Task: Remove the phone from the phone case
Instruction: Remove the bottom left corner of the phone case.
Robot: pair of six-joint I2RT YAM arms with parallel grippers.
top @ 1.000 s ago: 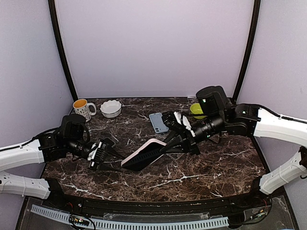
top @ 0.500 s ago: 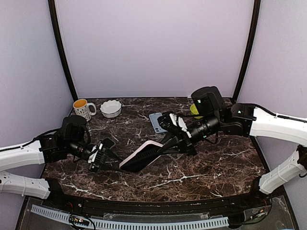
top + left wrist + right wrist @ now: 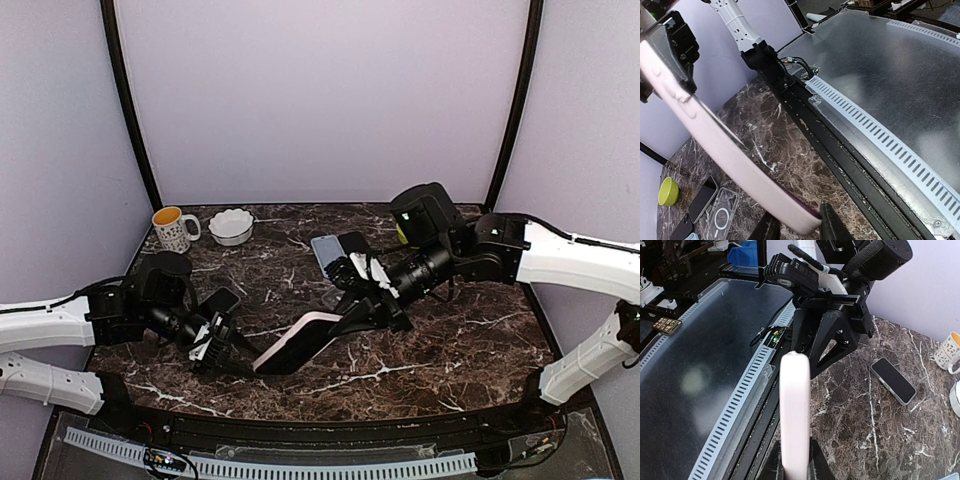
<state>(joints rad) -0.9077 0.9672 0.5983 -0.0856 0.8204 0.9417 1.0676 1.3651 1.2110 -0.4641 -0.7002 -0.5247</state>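
Above front middle of desk (image 3: 450, 350): pink phone case (image 3: 305, 335) slung tilted between both arms, clear of marble. Left end effector (image 3: 250, 362) still part open around low end. Right end effector (image 3: 345, 318) closed tight on high end's thin edge. Phone (image 3: 296, 352) inside case, not out. Coming two-end hold likely so one side braces while other peels case.

Soft, even light fills the top view. The lavender walls (image 3: 320, 100) are bright, and the dark marble table (image 3: 450, 350) carries only faint, soft-edged shadows. At 6 o'clock the perforated strip (image 3: 300, 467) bows with lens distortion.

In the left wrist view the metal sheet (image 3: 900, 75) glares grey-white at 2 o'clock. The pink phone case (image 3: 715, 145), close to the lens, is blurred.

In the right wrist view the case looks washed out at 6 o'clock, and the sheet shows a pale reflected blob at 9 o'clock.
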